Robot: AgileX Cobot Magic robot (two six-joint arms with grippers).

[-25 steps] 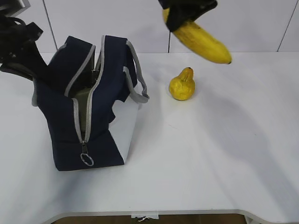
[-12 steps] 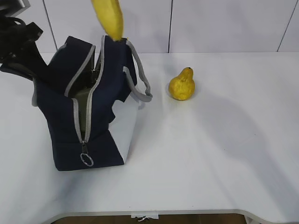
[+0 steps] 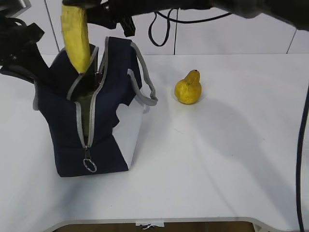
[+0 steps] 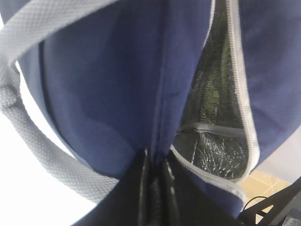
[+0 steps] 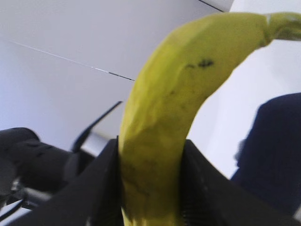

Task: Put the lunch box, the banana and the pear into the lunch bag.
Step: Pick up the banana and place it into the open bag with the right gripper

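Exterior view: one boxy navy-blue fabric lunch bag (image 3: 91,116) with grey zipper edging stands on the white table (image 3: 217,159), its top unzipped and gaping. It has two grey webbing handles (image 3: 144,77), one draped over each long side, a white lower side panel and a single metal ring pull hanging at the bottom of the zipper. The left gripper (image 3: 21,53) sits at the bag's upper left corner; in the left wrist view its two black fingers (image 4: 153,188) are pressed together on a fold of the navy fabric beside the opening, pinching the bag wall. Just past those fingers the silvery foil lining shows inside the mouth.

The right arm reaches across the top of the exterior view from the right, a black cable looping beneath it. Its gripper (image 3: 79,4) sits at the upper frame edge, directly above the bag's mouth. One long curved yellow banana (image 3: 76,38) hangs nearly upright below that gripper, its lower tip at the level of the open zipper edge, just inside the gap. In the right wrist view the two black jaws clamp the banana (image 5: 160,141) on both sides.

One small plump yellow pear (image 3: 188,88) with a narrow neck stands on the table, well apart from both grippers, to the right of the bag and below the reaching right arm.
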